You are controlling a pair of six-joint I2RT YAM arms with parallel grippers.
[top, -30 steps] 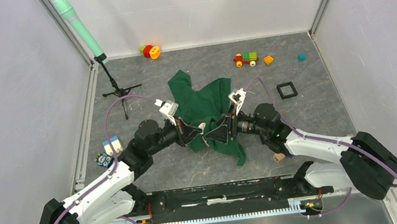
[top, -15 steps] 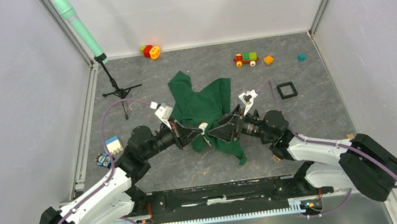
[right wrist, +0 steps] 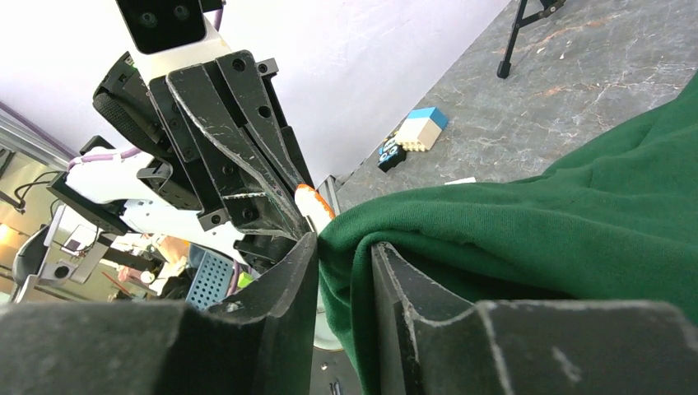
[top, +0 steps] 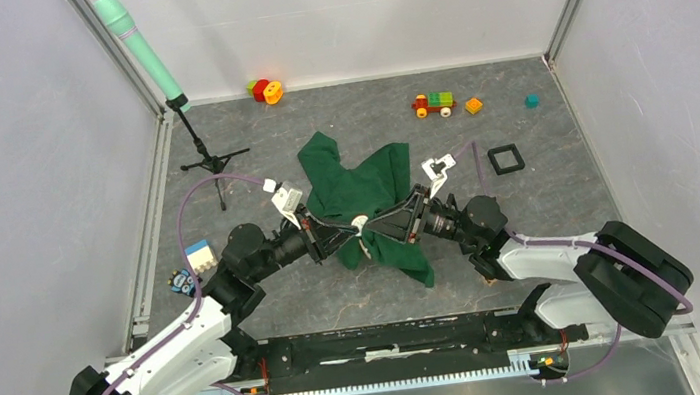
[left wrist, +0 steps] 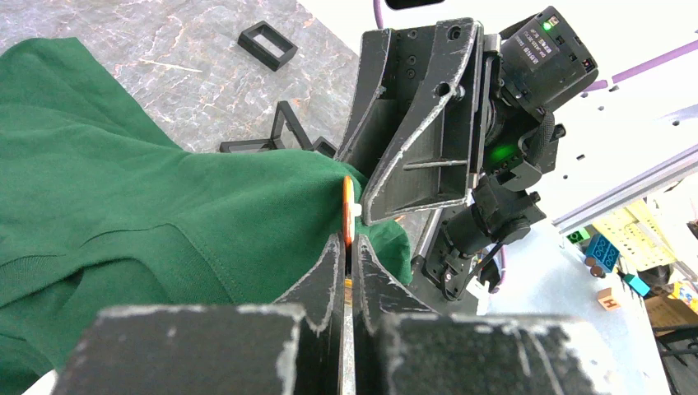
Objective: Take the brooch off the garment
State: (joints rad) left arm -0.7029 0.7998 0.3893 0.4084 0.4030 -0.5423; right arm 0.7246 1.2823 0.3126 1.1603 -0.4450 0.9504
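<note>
The garment (top: 354, 182) lies crumpled on the grey counter (top: 546, 183), between the two arms, which reach in from either side and meet tip to tip over its near part. The brooch (top: 359, 223) shows in the top view as a small white spot on the green cloth, right where the tips meet.

The left gripper (left wrist: 347, 257) is pressed nearly together, with the brooch pinched edge-on between its fingers. In the left wrist view the brooch is a thin orange and white sliver standing up from the narrow slit, hard against a raised fold of the garment. The right gripper (right wrist: 344, 262) pinches that fold from the other side, with green cloth bunched in the gap between its fingers. In the right wrist view the brooch sits just past the fold's tip, at the end of the left gripper's fingers.

A black square frame (top: 505, 158) lies on the counter to the right of the garment, well apart from it. A blue and white block (right wrist: 421, 130) sits beside the left arm.
</note>
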